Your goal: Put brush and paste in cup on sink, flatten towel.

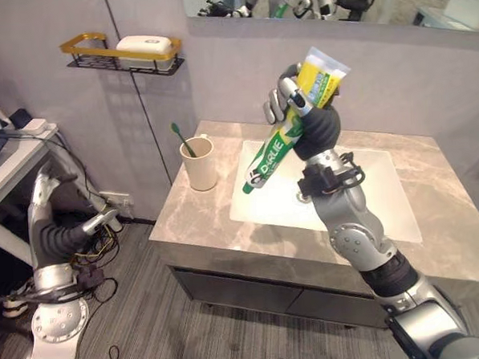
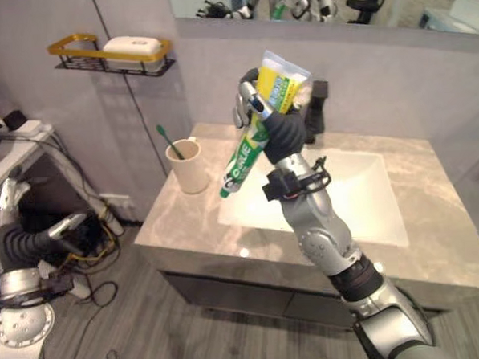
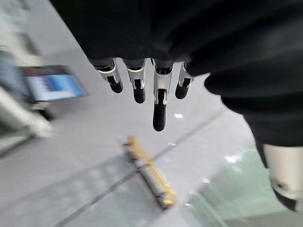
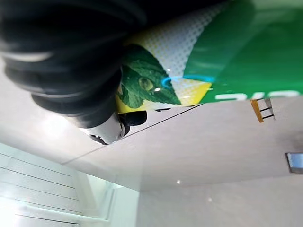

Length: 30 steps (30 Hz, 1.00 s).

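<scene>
My right hand [image 1: 300, 104] is raised above the sink, shut on a green, white and yellow toothpaste tube [image 1: 282, 141] that slants with its cap end down toward the cup. The tube [image 4: 227, 52] fills much of the right wrist view. A beige cup [image 1: 198, 163] stands on the left of the marble counter [image 1: 193, 222], with a green toothbrush [image 1: 182, 140] leaning in it. My left hand [image 1: 41, 190] is raised at the far left, away from the counter, its fingers [image 3: 160, 106] straight and holding nothing.
A white basin [image 1: 361, 197] is set in the counter, with a dark tap [image 2: 319, 111] behind it. A gold and black wall shelf [image 1: 120, 55] carries a white soap dish. A mirror runs along the top. A desk edge [image 1: 13, 159] stands at the far left.
</scene>
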### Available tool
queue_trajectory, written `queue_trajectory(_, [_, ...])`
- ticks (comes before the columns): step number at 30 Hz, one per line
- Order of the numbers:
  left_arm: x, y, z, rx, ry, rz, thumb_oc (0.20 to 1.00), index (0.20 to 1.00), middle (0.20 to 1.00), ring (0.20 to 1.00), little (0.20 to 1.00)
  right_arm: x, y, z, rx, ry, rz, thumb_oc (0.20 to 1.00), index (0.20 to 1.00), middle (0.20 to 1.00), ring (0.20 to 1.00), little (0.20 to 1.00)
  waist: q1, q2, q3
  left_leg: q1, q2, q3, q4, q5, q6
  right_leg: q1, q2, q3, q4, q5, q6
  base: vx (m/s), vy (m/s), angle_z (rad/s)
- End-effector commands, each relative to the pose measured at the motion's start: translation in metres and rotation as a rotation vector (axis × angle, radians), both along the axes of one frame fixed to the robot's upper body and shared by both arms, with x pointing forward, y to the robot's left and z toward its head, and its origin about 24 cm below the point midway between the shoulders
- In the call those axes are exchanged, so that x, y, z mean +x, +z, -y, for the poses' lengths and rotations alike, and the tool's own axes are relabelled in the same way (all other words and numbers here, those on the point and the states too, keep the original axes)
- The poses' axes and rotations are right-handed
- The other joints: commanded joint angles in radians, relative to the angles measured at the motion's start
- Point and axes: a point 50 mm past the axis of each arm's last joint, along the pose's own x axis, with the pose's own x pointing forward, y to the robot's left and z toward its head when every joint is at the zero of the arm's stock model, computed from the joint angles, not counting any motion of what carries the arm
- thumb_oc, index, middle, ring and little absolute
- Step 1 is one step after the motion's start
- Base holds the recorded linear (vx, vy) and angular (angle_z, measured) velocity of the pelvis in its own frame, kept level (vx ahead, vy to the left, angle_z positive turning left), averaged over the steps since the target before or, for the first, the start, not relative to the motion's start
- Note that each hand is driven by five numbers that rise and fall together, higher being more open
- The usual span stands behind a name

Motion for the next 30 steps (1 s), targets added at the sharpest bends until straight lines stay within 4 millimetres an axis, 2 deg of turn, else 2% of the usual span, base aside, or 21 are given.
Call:
queue_trajectory(1, [0.001,0.003,-0.004,-0.126,-0.088,0.029,1.000,1.000,1.000,1.000,1.000,-0.007,0.070,0.008,0.021,-0.114,0.291,0.200,0.200,0.200,0.200,0.200,0.012,-0.040,-0.012,0.035,-0.032,0.017,0.036,-0.046,0.003,0.048,-0.073,-0.039,0.003,-0.028,0.063,-0.04,-0.006,0.28])
queue_trajectory(3, [-0.003,-0.021,-0.003,-0.254,-0.122,-0.065,1.000,1.000,1.000,1.000,1.000,-0.001,0.081,0.010,-0.031,-0.171,0.313,0.200,0.200,0.200,0.200,0.200,0.029,-0.046,-0.005,0.023,-0.035,0.001,0.039,-0.040,0.004,0.046,-0.076,-0.054,0.003,-0.026,0.060,-0.04,-0.010,0.46])
queue_trajectory(4, [-0.005,-0.028,-0.004,-0.258,-0.140,-0.118,1.000,1.000,1.000,1.000,1.000,0.002,0.085,0.011,-0.057,-0.196,0.317,0.200,0.200,0.200,0.200,0.200,0.036,-0.046,-0.001,0.025,-0.033,-0.006,0.038,-0.045,0.004,0.053,-0.074,-0.063,0.003,-0.034,0.060,-0.03,-0.011,0.39])
queue_trajectory(6, [-0.010,-0.057,-0.005,-0.398,-0.172,-0.253,1.000,1.000,1.000,1.000,1.000,0.008,0.096,0.011,-0.092,-0.238,0.331,0.200,0.200,0.200,0.200,0.200,0.056,-0.047,0.010,0.013,-0.035,-0.027,0.035,-0.035,0.003,0.052,-0.077,-0.084,0.003,-0.030,0.060,-0.06,-0.014,0.26])
queue_trajectory(7, [-0.012,-0.062,-0.008,-0.413,-0.178,-0.289,1.000,1.000,1.000,1.000,1.000,0.010,0.100,0.014,-0.092,-0.257,0.335,0.200,0.200,0.200,0.200,0.200,0.061,-0.046,0.014,0.006,-0.037,-0.039,0.033,-0.030,0.002,0.051,-0.079,-0.096,0.003,-0.029,0.061,-0.13,-0.015,0.40])
queue_trajectory(8, [-0.019,-0.090,-0.010,-0.502,-0.186,-0.432,1.000,1.000,1.000,1.000,1.000,0.014,0.114,0.013,-0.118,-0.299,0.358,0.200,0.200,0.200,0.200,0.200,0.077,-0.048,0.023,-0.012,-0.039,-0.068,0.027,-0.015,-0.002,0.045,-0.085,-0.126,0.003,-0.027,0.063,-0.11,-0.007,0.47])
queue_trajectory(10, [-0.031,-0.119,-0.011,-0.595,-0.164,-0.567,1.000,1.000,1.000,1.000,1.000,0.020,0.120,0.013,-0.115,-0.327,0.344,0.200,0.200,0.200,0.200,0.200,0.088,-0.044,0.032,-0.028,-0.044,-0.099,0.022,-0.003,-0.002,0.042,-0.091,-0.154,0.003,-0.022,0.065,-0.09,-0.004,0.44])
queue_trajectory(13, [-0.045,-0.141,-0.008,-0.649,-0.176,-0.704,1.000,1.000,1.000,1.000,1.000,0.028,0.126,0.011,-0.123,-0.371,0.327,0.200,0.200,0.200,0.200,0.200,0.092,-0.033,0.040,-0.046,-0.051,-0.133,0.020,0.008,0.000,0.039,-0.097,-0.185,0.003,-0.019,0.067,-0.05,0.025,0.63])
queue_trajectory(16, [-0.051,-0.151,0.000,-0.682,-0.207,-0.766,1.000,1.000,1.000,1.000,1.000,0.039,0.127,0.012,-0.122,-0.417,0.285,0.200,0.200,0.200,0.200,0.200,0.098,-0.027,0.039,-0.052,-0.055,-0.147,0.017,0.013,0.002,0.036,-0.097,-0.198,0.003,-0.021,0.067,0.00,0.026,0.34])
queue_trajectory(22, [-0.052,-0.153,0.008,-0.636,-0.260,-0.823,1.000,1.000,1.000,1.000,1.000,0.059,0.116,0.029,-0.077,-0.486,0.169,0.200,0.200,0.200,0.200,0.200,0.113,-0.021,0.035,-0.062,-0.053,-0.163,0.010,0.024,-0.004,0.030,-0.095,-0.211,0.003,-0.026,0.070,0.00,0.002,0.01])
queue_trajectory(30, [-0.049,-0.158,0.011,-0.612,-0.275,-0.859,1.000,1.000,1.000,1.000,1.000,0.060,0.126,0.036,-0.084,-0.547,0.179,0.200,0.200,0.200,0.200,0.200,0.115,-0.019,0.032,-0.077,-0.051,-0.176,0.006,0.029,-0.013,0.020,-0.092,-0.219,0.003,-0.034,0.069,0.01,-0.003,0.03])
